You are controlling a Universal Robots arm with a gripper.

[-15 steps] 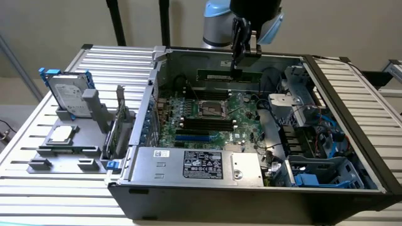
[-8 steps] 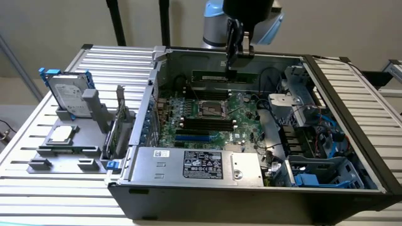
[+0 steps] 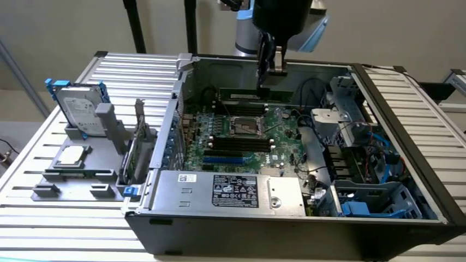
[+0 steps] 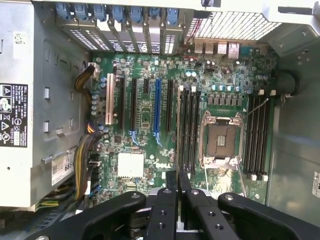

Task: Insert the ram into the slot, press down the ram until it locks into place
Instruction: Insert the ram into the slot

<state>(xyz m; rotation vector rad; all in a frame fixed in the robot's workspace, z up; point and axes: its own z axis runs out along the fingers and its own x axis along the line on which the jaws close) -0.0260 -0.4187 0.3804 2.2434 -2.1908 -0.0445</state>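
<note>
My gripper [image 3: 263, 84] hangs down into the open computer case [image 3: 407, 142], shut on the ram [image 3: 244, 94], a long dark-green stick held level above the motherboard [image 3: 280, 123]. In the wrist view the two fingers [image 4: 171, 186] are pressed close together, and the ram [image 4: 177, 130] shows edge-on as a thin pale line running out from them. A bank of black memory slots [image 4: 188, 130] lies just beside that line, and a second bank [image 4: 256, 135] is on the other side of the CPU socket [image 4: 219, 140]. In the exterior view the slots [image 3: 233, 144] sit lower than the ram.
A silver power supply [image 3: 218, 188] fills the case's near side, with cables [image 4: 85, 165] beside it. A blue socket [image 4: 157, 110] lies among the expansion slots. On the exterior view's left, a grey fixture holds a hard drive [image 3: 76, 109] and an upright green card [image 3: 135, 150].
</note>
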